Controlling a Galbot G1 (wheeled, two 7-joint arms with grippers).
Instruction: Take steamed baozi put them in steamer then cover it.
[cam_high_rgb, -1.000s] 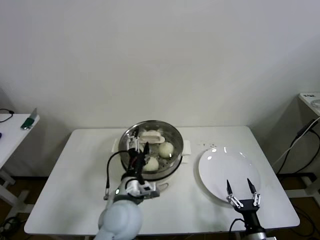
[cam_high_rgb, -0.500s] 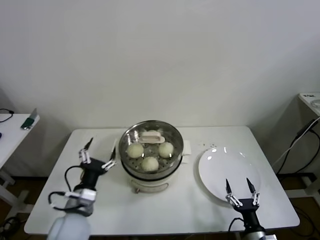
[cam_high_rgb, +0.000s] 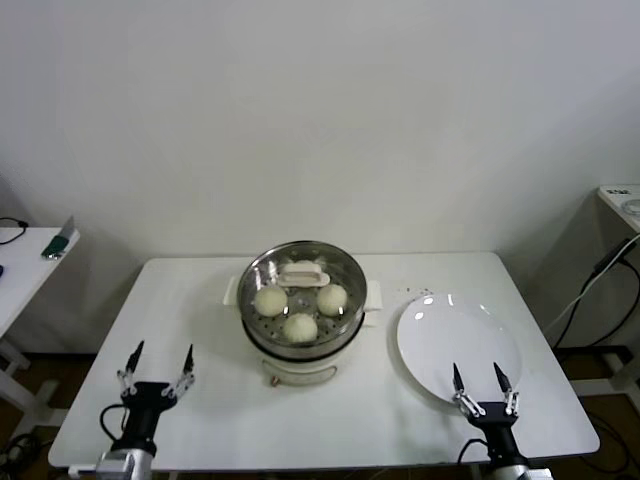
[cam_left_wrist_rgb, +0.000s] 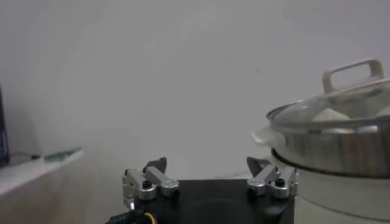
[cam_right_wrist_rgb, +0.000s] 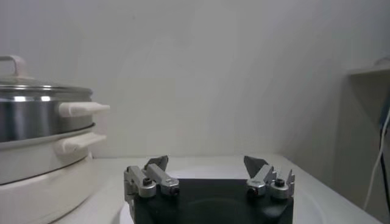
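The steamer (cam_high_rgb: 350, 285) stands at the middle of the white table on its cream cooker base (cam_high_rgb: 300, 372). The glass cover (cam_high_rgb: 303, 272) lies on it, handle up. Several baozi (cam_high_rgb: 300, 327) show through the glass. My left gripper (cam_high_rgb: 160, 363) is open and empty near the table's front left, well clear of the steamer. My right gripper (cam_high_rgb: 479, 378) is open and empty at the front right, over the near edge of the plate. The left wrist view has the left gripper (cam_left_wrist_rgb: 208, 164), the covered steamer (cam_left_wrist_rgb: 341, 146) and a baozi (cam_left_wrist_rgb: 329, 114). The right wrist view has the right gripper (cam_right_wrist_rgb: 207, 161) and the steamer (cam_right_wrist_rgb: 36, 115).
A bare white plate (cam_high_rgb: 440, 340) lies right of the steamer. A few crumbs (cam_high_rgb: 425, 293) lie behind the plate. A side table (cam_high_rgb: 20, 265) stands off to the left. Cables (cam_high_rgb: 600, 280) hang at the right.
My left arm has drawn back from over the steamer's cover to the table's front left corner, fingers still open. The right arm has stayed put. The cover stays on the steamer.
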